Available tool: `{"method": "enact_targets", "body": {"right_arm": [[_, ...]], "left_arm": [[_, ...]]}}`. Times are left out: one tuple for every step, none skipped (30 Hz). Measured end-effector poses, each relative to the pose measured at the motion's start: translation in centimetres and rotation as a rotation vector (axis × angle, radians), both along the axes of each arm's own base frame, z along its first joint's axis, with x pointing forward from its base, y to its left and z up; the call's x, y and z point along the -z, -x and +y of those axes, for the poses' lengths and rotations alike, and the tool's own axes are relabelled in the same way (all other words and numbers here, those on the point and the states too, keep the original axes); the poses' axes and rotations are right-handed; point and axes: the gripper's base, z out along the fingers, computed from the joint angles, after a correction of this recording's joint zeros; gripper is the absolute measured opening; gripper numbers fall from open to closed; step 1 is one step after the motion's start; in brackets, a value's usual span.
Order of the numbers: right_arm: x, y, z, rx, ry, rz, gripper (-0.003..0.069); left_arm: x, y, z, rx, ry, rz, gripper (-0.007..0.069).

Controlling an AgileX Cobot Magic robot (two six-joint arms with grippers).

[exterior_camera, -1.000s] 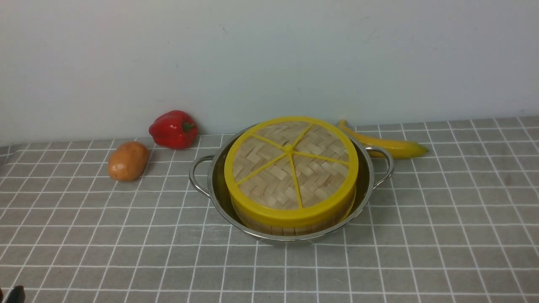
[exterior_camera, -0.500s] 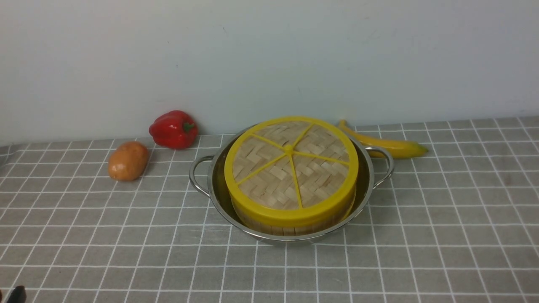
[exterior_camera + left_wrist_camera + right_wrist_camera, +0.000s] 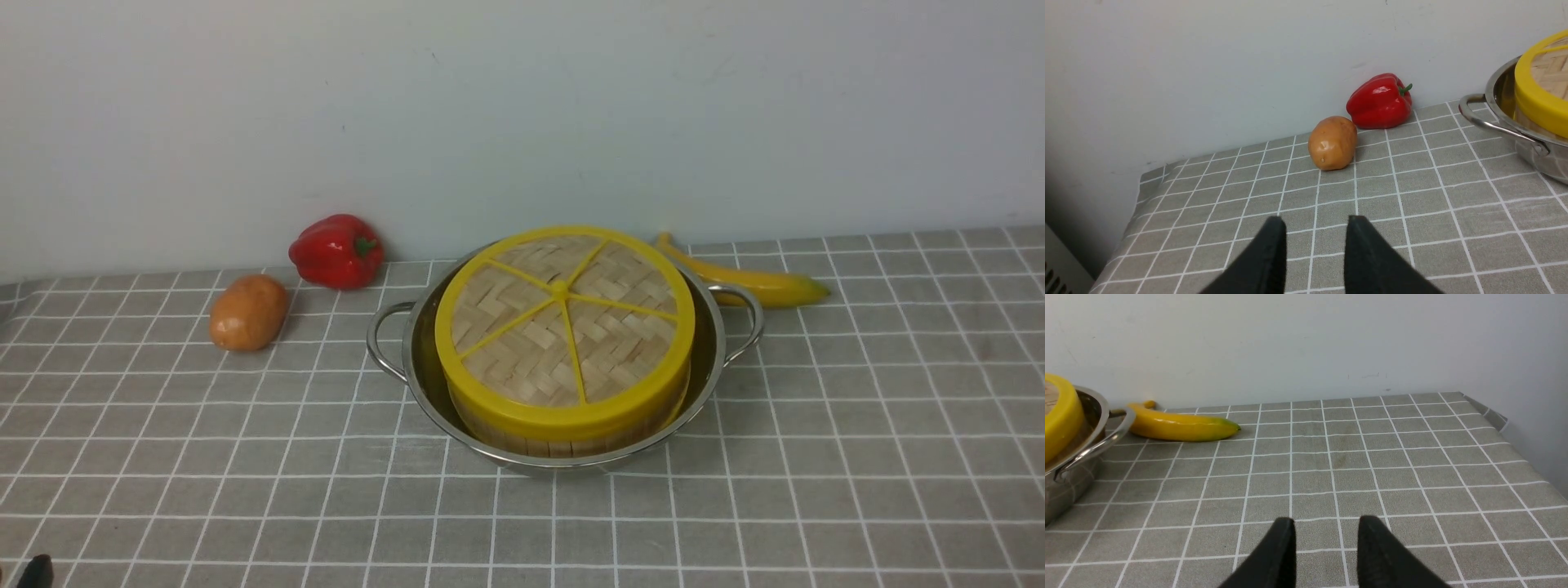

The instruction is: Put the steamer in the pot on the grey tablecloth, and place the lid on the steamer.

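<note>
Both tools, the left tool (image 3: 1312, 228) and right tool (image 3: 1327, 528), are held open and empty, well apart from the pot (image 3: 709, 359), one on each side. Inside the pot the steamer (image 3: 563, 441) is seen with the lid (image 3: 563, 327) on top; no move seems needed.

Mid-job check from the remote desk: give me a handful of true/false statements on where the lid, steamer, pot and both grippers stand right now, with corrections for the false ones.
1. The lid sits on the steamer. True.
2. The steamer stands on the grey tablecloth beside the pot. False: it sits inside the pot.
3. The left gripper grips the pot's handle. False: it is open, empty and apart from the pot, above bare cloth.
4. The right gripper is open and holds nothing. True.
5. The banana lies inside the pot. False: it lies on the cloth behind the pot, by the wall.
6. The potato lies near the red pepper. True.
</note>
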Motion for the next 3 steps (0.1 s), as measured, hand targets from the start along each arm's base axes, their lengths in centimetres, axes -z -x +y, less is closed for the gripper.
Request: {"method": "enact_targets", "body": {"right_arm": [[0.00,0.00,0.00,-0.001,0.000,0.000,0.0240],[0.00,0.00,0.00,-0.001,0.000,0.000,0.0240],[0.00,0.00,0.00,-0.001,0.000,0.000,0.0240]], "left_arm": [[0.00,0.00,0.00,0.000,0.000,0.000,0.0202],[0.00,0.00,0.00,0.000,0.000,0.000,0.0202],[0.00,0.00,0.00,0.000,0.000,0.000,0.0202]]}}
